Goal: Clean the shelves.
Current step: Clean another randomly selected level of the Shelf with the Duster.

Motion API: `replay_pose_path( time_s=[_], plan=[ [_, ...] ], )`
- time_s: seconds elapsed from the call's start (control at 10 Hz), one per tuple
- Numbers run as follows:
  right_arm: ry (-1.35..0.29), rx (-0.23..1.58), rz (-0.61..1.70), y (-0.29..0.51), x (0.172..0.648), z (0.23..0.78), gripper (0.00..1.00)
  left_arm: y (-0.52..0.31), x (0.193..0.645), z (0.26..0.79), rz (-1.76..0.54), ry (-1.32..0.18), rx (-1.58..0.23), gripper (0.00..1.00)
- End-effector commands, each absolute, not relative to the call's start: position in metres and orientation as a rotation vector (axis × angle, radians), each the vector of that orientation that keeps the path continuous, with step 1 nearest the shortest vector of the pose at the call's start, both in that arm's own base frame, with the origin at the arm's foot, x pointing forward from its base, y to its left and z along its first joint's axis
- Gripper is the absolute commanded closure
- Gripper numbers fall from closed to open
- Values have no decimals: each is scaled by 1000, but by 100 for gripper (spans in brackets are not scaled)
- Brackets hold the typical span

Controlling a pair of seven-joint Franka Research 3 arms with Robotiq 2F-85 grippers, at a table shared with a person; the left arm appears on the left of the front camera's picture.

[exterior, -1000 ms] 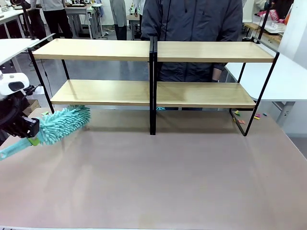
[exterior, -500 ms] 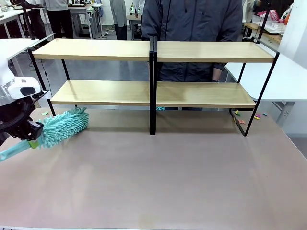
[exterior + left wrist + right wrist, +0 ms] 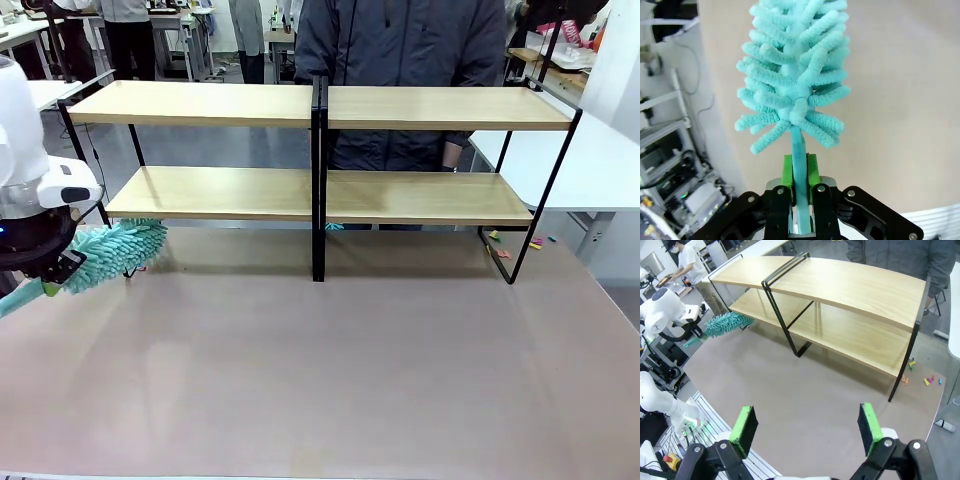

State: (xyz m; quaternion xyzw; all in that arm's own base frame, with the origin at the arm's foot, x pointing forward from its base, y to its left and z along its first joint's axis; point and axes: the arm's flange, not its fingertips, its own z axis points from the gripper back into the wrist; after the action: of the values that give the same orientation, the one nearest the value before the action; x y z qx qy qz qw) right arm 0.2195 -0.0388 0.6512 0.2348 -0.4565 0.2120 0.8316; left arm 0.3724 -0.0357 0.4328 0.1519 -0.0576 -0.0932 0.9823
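Duster pulled left since last frame, head now at lower-left corner of shelves; left gripper clamped on its handle (right gripper spread wide)

My beige surface, the shelves standing at its far edge (two wooden tiers), coloured scraps beside them.

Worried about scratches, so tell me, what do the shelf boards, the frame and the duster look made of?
The shelves have boards that look like light wood or wood-look laminate, pale tan and matte. The frame is thin black bars, probably painted metal. The duster has soft turquoise chenille strands, likely microfibre, on a plastic-looking stem.
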Motion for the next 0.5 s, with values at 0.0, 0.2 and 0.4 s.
replay_pose_path(
  time_s=[0.0, 0.2, 0.4],
  plan=[
    [-972, 511, 458, -39, 220, 651, 0, -32, 273, 382, -219, -102, 464, 87],
    [-972, 511, 458, -39, 220, 651, 0, -38, 269, 387, -332, -39, 431, 87],
    [-972, 511, 458, -39, 220, 651, 0, -40, 275, 392, -396, 40, 212, 87]
  ],
)
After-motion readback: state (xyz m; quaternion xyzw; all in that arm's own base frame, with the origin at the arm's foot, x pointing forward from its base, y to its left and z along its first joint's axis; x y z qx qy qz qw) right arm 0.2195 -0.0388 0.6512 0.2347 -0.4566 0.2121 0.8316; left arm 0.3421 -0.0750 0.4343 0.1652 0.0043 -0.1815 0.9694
